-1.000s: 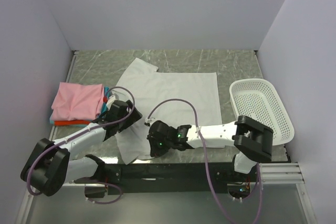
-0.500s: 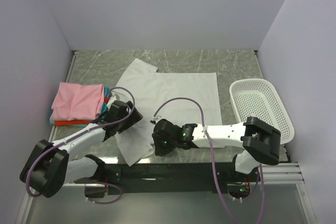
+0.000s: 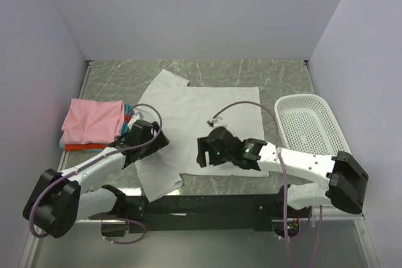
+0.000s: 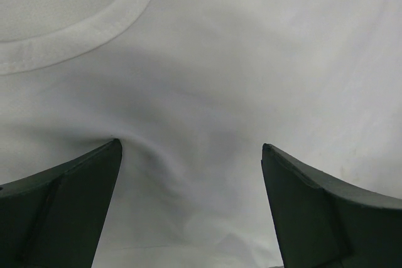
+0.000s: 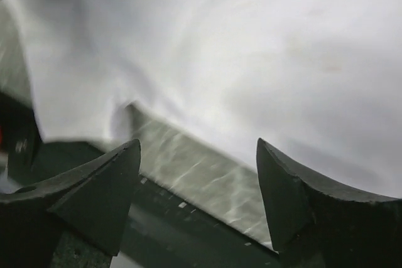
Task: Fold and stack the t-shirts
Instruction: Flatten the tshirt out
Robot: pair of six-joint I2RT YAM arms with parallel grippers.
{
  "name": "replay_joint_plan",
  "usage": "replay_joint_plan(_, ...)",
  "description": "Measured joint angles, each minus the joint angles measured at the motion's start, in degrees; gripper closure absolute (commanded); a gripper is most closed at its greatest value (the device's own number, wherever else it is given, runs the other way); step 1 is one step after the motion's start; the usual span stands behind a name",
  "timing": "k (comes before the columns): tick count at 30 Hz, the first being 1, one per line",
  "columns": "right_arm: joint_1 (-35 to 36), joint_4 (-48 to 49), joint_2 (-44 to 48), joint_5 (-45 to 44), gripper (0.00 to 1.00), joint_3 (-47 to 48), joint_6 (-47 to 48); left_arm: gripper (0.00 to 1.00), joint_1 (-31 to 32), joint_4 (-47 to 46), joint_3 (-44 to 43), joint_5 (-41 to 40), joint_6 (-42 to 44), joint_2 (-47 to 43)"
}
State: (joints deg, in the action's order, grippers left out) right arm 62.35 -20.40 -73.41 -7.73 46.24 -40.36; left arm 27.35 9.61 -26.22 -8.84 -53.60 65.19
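Observation:
A white t-shirt (image 3: 207, 108) lies spread over the middle of the table, one sleeve at the back left and a flap hanging toward the near edge. At the left sits a stack of folded t-shirts with a pink one (image 3: 93, 121) on top and teal and orange-red edges below. My left gripper (image 3: 156, 140) rests open on the white t-shirt (image 4: 251, 61) near its collar (image 4: 69, 42), fingers pressed into the cloth. My right gripper (image 3: 204, 152) hovers open over the near hem of the white t-shirt (image 5: 264, 36), holding nothing.
A white perforated basket (image 3: 314, 131) stands at the right side of the table. The table's near edge and the black rail (image 5: 188, 218) lie just below the right gripper. Purple walls close in the table on three sides.
My right gripper has opened, let go of the white cloth at the near edge and moved right and away. The released flap has dropped flat. The left arm has stayed put.

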Motion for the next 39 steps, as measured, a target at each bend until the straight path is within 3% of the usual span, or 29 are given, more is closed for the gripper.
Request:
replay_joint_plan(10,-26.05,-1.95,4.02,-2.21,0.11,-1.33,5.16,0.01,0.0,4.07,-7.37,-2.08,2.19,-0.44)
replay_joint_plan(16,-39.32,-1.99,-3.52,-0.39,0.09,3.8,8.17,0.01,-0.52,4.09,-15.74,-5.42,4.55,6.23)
replay_joint_plan(29,-44.59,-3.67,-30.97,-0.96,0.08,27.28,13.73,0.01,-8.37,3.58,-41.27,-2.86,12.17,42.32)
replay_joint_plan(39,-48.35,-8.22,-43.76,3.08,0.09,37.51,15.39,0.01,-9.7,4.07,-50.07,1.36,13.55,48.72)
